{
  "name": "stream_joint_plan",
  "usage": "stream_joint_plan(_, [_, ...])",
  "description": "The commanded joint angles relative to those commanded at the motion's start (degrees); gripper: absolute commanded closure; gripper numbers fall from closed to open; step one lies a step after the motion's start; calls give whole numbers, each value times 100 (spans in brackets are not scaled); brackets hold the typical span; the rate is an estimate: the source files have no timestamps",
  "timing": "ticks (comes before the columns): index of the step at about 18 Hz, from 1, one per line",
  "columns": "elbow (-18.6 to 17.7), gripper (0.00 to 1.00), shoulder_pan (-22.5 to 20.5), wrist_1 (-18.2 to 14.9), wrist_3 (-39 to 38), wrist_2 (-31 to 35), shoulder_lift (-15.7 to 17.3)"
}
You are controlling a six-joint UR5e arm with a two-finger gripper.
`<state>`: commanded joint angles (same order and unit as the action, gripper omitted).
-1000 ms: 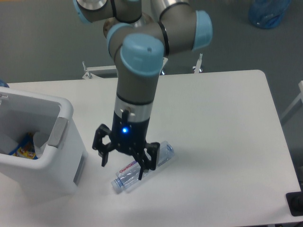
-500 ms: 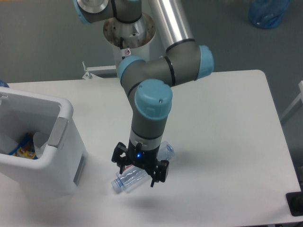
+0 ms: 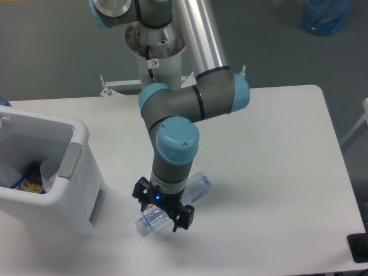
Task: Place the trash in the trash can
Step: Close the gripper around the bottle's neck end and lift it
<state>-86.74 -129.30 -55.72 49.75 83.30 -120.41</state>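
Observation:
The clear plastic water bottle point(image 3: 198, 187) with a white-and-red label lies on its side on the white table, its cap end point(image 3: 142, 225) pointing to the front left. My gripper point(image 3: 163, 216) is lowered over the bottle's middle, still above it, and looks open. The bottle still rests on the table. To the left stands the trash can point(image 3: 80, 135), a large white bin with a grey panel point(image 3: 68, 160). Inside it I see a whitish wrinkly plastic piece point(image 3: 48, 171) and a colourful wrapper point(image 3: 30, 179).
The table's front edge runs close below the bottle. A blue bag point(image 3: 325, 14) lies on the floor at the far right. A black object point(image 3: 359, 248) sits at the table's front right corner. Metal brackets point(image 3: 106, 87) stick up at the back edge.
The arm has come down and folded forward, bringing the gripper lower, but still above the bottle. The bottle has not moved.

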Motion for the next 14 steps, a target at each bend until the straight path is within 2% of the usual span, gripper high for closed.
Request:
stream_joint_plan(7, [-115,0,98,-9,0,178,-149])
stream_joint_plan(14, [-27,0,186,18,-9,362,-395])
